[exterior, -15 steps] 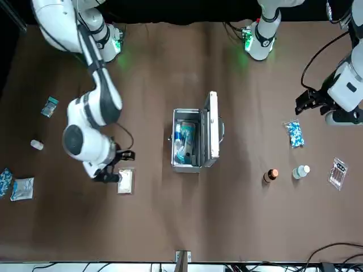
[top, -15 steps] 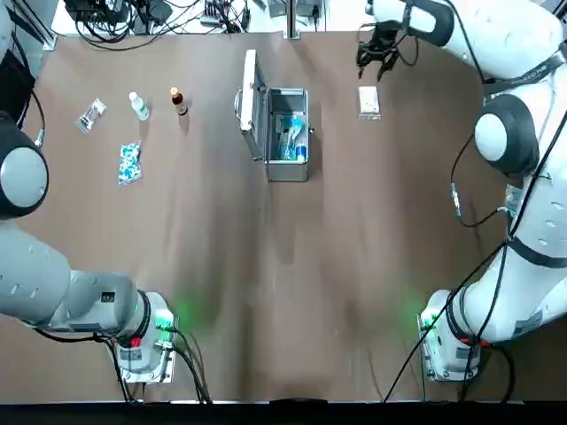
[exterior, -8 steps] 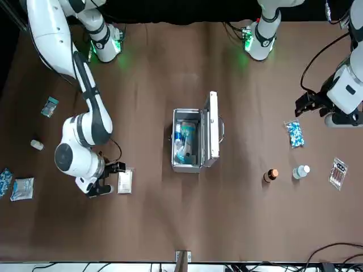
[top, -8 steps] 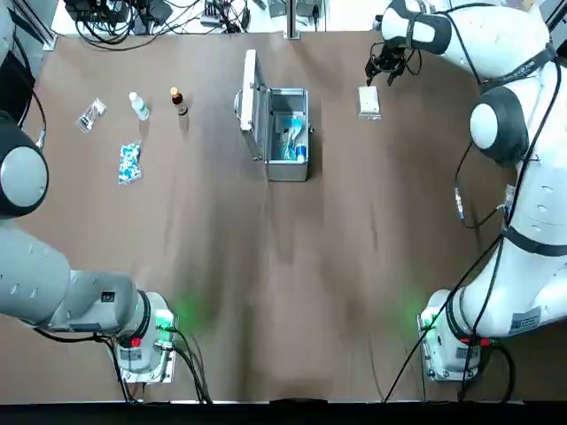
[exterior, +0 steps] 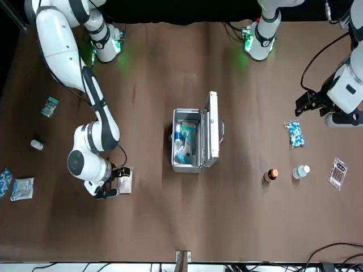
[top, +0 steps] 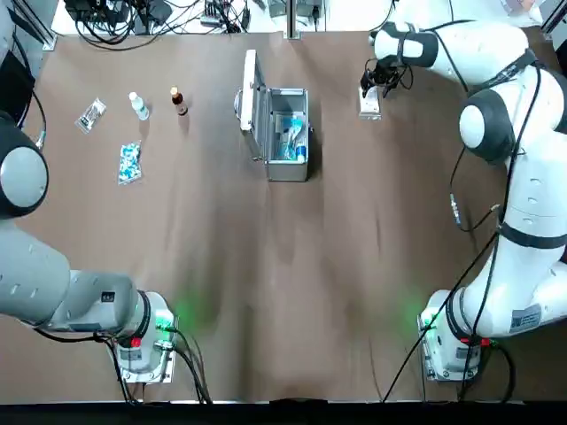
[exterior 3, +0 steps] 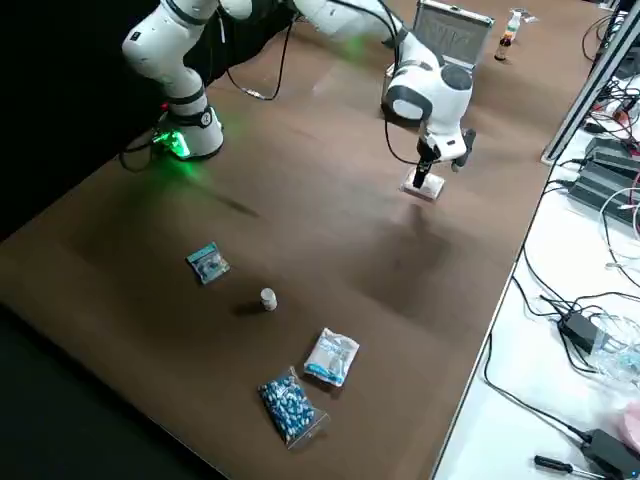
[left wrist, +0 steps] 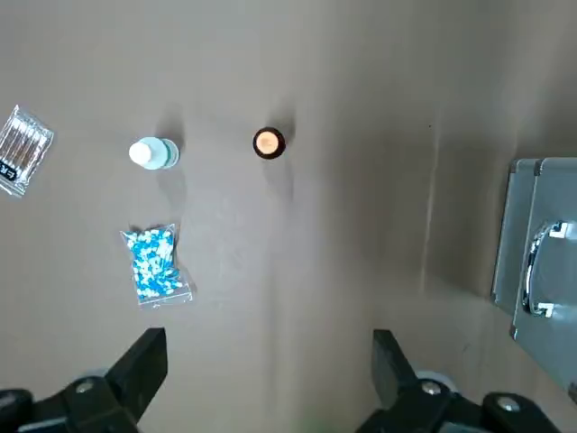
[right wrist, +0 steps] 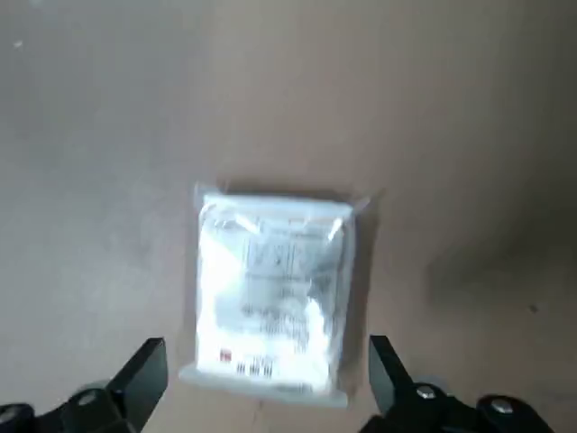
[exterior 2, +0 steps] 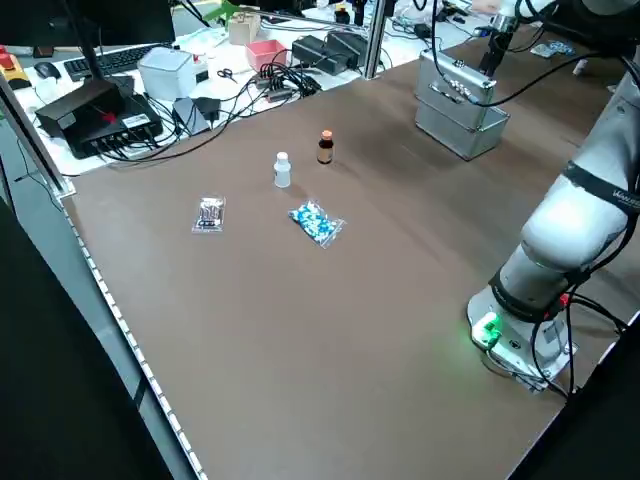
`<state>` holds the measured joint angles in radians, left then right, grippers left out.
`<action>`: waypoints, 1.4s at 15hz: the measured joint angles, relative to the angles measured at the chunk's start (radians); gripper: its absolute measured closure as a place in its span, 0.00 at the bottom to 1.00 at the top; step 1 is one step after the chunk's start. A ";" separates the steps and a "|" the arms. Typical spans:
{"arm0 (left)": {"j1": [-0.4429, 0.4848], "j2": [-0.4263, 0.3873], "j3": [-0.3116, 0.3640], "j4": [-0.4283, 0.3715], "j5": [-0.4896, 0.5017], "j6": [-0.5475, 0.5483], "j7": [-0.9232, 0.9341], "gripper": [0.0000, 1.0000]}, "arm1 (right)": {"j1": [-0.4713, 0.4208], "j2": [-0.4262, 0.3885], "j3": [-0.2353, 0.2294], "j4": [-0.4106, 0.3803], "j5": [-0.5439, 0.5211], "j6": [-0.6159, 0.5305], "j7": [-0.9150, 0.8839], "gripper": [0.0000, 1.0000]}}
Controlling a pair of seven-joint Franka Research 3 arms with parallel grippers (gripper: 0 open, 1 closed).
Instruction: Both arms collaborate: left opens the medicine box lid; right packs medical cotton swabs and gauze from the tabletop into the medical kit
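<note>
Since a second ago the right gripper [top: 370, 86] has dropped lower over the gauze [top: 368, 102]; the left arm has barely shifted. In the wrist view the gauze pack [right wrist: 270, 289] lies flat between the spread fingers [right wrist: 144, 374], centred under them and not yet touched. Jaws wide apart, nothing held.

The box [top: 287, 133] is already open, lid [top: 249, 97] standing upright on its left-arm side. The box sits well apart from the right jaws, toward the table's middle. Blue and white packs already lie inside; I cannot tell what they are.

The left gripper [left wrist: 261, 388] hovers high over the left part of the table, fingers apart, empty. Below its jaws lie the swabs [left wrist: 22, 162], a white bottle [left wrist: 153, 153], a brown bottle [left wrist: 269, 142] and a pill bag [left wrist: 155, 266], none near the pads.

Progress, as a judgement: lid step done. Gauze is still on the table, about to be gripped. Swabs are untouched on the left arm's side, far from the right gripper. So both packing steps remain; next comes descending, closing on the gauze, and carrying it to the box.
</note>
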<state>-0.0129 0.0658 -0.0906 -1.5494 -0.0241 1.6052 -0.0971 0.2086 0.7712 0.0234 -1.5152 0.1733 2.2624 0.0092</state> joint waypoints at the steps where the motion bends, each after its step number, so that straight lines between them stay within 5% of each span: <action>1: 0.000 0.000 -0.001 0.000 0.000 0.000 0.000 0.00 | 0.005 0.016 0.001 0.000 0.000 0.027 0.012 0.01; 8: -0.002 0.000 -0.003 0.001 0.000 0.000 0.000 0.00 | 0.023 0.039 0.000 0.003 -0.005 0.057 0.051 0.04; 10: -0.001 0.000 -0.003 0.001 0.000 0.000 0.000 0.00 | 0.023 0.039 -0.002 0.004 -0.007 0.057 0.053 0.21; 14: 0.000 0.000 -0.002 0.001 0.000 0.000 0.000 0.00 | 0.023 0.039 -0.002 0.006 -0.012 0.057 0.061 0.41; 17: 0.000 0.000 -0.001 0.001 0.000 0.000 0.000 0.00 | 0.023 0.038 -0.002 0.011 -0.014 0.045 0.074 0.44; 21: 0.000 0.000 -0.001 0.005 0.000 0.001 0.000 0.00 | 0.057 -0.019 0.008 0.040 -0.015 -0.116 0.172 0.46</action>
<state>-0.0129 0.0655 -0.0914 -1.5443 -0.0239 1.6060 -0.0971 0.2652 0.7526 0.0316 -1.4751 0.1587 2.1466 0.1815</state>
